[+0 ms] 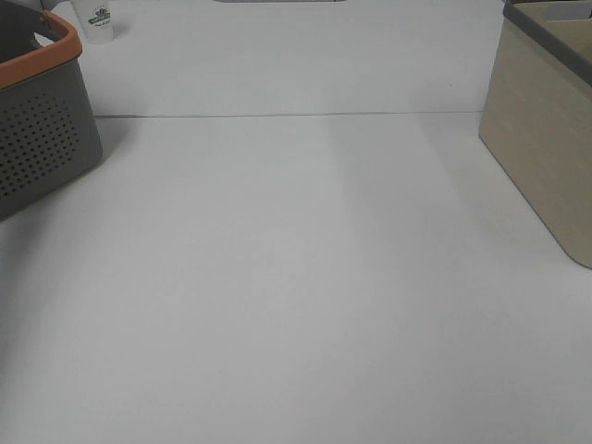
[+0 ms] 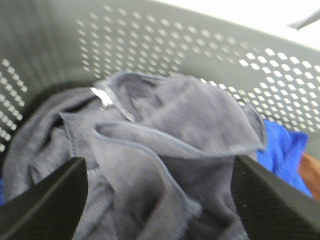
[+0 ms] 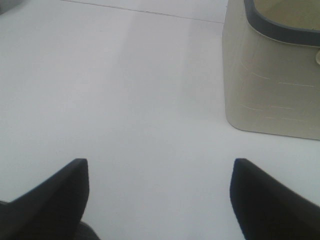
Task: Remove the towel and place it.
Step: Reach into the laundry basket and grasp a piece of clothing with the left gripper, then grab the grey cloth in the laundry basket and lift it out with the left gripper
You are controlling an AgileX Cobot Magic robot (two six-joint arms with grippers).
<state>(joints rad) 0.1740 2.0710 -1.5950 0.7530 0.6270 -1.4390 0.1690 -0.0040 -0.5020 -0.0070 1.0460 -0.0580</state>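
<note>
Inside the grey basket (image 2: 200, 55), my left claw (image 2: 157, 170) hangs spread wide over the towel (image 2: 165, 150), one black finger (image 2: 50, 200) on each side of the cloth and nothing pinched between them. I cannot tell whether the fingers touch it. The towel, dark charcoal grey, lies crumpled in loose folds at the bottom of the basket, its stitched hems curling across the top and a small white tag (image 2: 102, 96) showing at one corner, close to the perforated wall. A blue cloth (image 2: 280, 147) lies just beside it, partly tucked under its edge.

The basket, rimmed in orange, stands at the left edge of the white desk (image 1: 296, 277). A small white cup (image 1: 99, 20) with a green mark sits behind it.

My right claw (image 3: 159, 167) is also spread and holds nothing. It hovers above a bare part of the desk, near a beige bin (image 3: 270, 85) with a dark rim at the right edge. A thin seam (image 1: 296, 115) runs across the desk from basket to bin.
</note>
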